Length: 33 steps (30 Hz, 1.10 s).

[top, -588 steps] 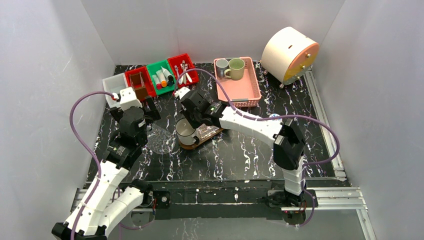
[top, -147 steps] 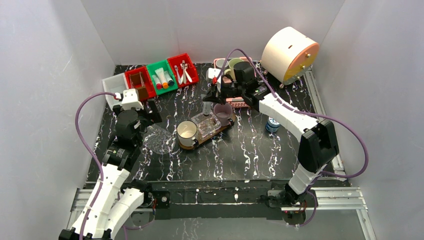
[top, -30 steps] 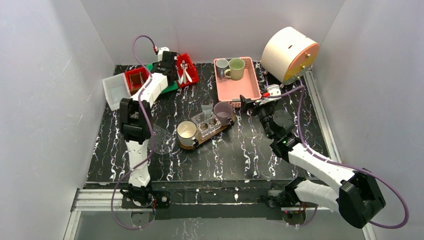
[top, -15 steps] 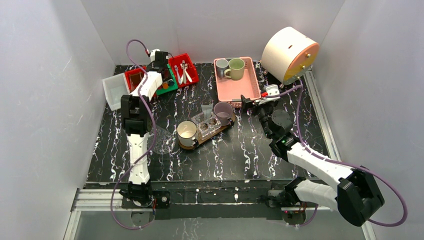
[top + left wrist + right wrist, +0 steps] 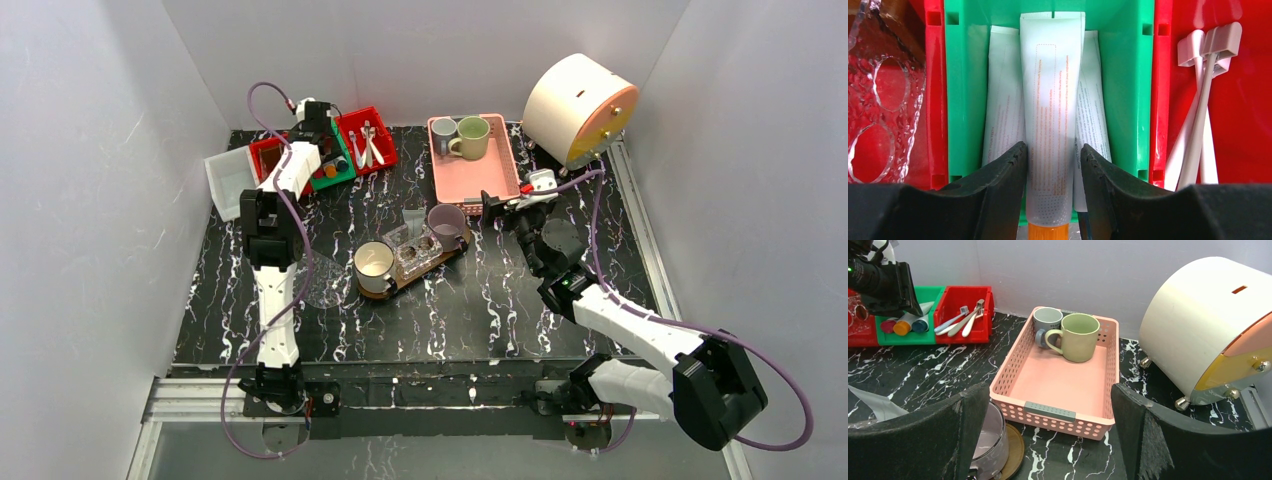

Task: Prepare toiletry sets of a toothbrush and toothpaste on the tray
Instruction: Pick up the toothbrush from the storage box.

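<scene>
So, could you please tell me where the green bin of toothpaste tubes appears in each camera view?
Top external: the green bin sits at the table's back left, partly under the left gripper.
Left wrist: it fills the centre, with the gripper around its middle tube.
Right wrist: it is at the upper left, front wall showing.
Shared landmark: the red toothbrush bin, directly right of it in all three views.

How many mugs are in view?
4: a grey mug and a green mug in the pink basket, a pale mug and a purple mug on the tray. None seems hidden.
</scene>
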### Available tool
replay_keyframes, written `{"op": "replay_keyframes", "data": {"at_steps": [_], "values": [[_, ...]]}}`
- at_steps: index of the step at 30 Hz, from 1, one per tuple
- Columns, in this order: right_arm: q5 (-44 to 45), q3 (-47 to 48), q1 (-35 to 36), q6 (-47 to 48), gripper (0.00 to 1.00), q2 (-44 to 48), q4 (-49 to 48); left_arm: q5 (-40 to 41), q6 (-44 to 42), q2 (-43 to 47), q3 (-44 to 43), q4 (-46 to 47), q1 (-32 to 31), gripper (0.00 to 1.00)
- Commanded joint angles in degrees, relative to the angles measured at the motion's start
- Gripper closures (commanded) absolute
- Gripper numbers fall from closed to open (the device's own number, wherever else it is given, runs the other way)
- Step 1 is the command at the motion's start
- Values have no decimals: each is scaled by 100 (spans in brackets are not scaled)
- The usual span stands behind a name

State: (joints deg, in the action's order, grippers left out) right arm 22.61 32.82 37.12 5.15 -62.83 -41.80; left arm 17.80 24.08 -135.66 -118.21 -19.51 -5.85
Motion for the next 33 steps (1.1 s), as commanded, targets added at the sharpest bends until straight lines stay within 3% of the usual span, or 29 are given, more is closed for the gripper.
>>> {"op": "replay_keyframes", "data": {"at_steps": [1, 12, 19, 28, 33], "values": [[112, -11, -12, 44, 1, -10, -294, -428, 214, -282, -75, -456, 95, 58], [88, -11, -12, 9, 1, -11, -293, -864, 369, 96, -69, -446, 242, 78], [-23, 28, -12, 9, 1, 35, -235, -934, 362, 689, 23, -270, 242, 80], [-308, 126, -12, -193, 1, 110, -2, -1332, 92, 1504, 948, 490, 241, 81], [-445, 493, -17, -463, 1, 95, 603, -1701, -33, 2055, 1761, 1209, 242, 85]]}}
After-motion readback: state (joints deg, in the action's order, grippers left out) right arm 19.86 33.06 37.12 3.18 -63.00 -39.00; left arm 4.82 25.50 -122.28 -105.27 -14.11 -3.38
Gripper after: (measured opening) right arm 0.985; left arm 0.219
